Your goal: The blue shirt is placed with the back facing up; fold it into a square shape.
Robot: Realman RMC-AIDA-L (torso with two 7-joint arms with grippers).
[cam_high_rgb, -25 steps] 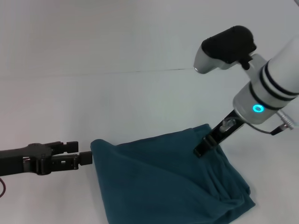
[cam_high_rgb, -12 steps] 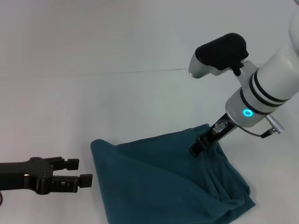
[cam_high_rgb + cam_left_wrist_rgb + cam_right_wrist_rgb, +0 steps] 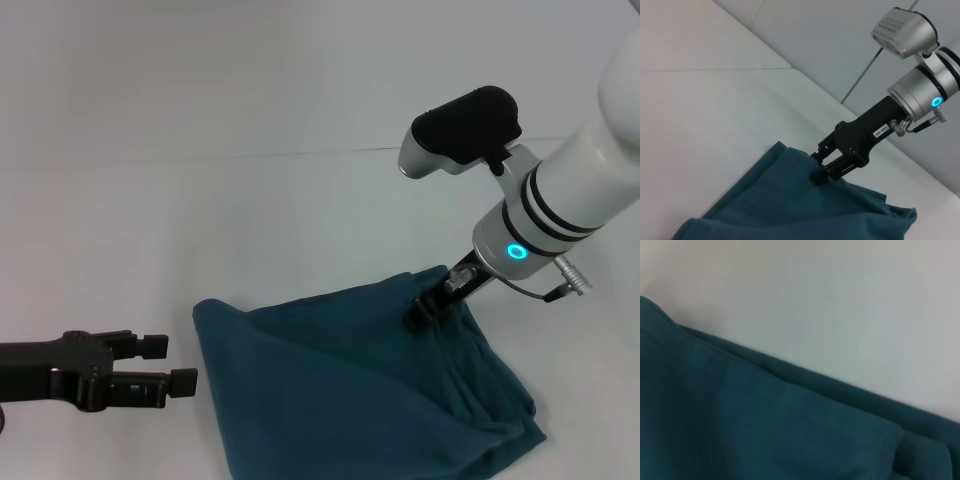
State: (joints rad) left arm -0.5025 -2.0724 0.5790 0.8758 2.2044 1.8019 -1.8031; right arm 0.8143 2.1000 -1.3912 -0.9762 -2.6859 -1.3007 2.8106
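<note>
Head view, shirt: blue shirt (image 3: 360, 390) lying on the white table (image 3: 200, 220) as a folded, roughly four-sided bundle, plain side up, bunched folds along its right edge.
Head view, right gripper (image 3: 428, 305): down on the far right corner of the shirt, fingers pressed into the cloth; still part open and closing, not yet pinched on the fabric there.
Head view, left gripper (image 3: 182, 364): low over bare table just beside the shirt's left edge, apart from it, fingers spread with nothing between them.
Left wrist view, right gripper (image 3: 821, 167): black fingers closing down around a ridge of cloth at the shirt's (image 3: 790, 205) corner; lettering visible.
Right wrist view, shirt (image 3: 765, 425): layered folded edges running diagonally against the table (image 3: 840, 305); own fingers not in view.
Risk, corner: pulling the corner alone could drag the whole bundle instead of folding it, with nothing pinning the left side.
Risk, layers: a pinch that takes only the top layer would peel the stack open.
Risk, shape: the bunched right edge likely to leave a lopsided outline, not a square.
</note>
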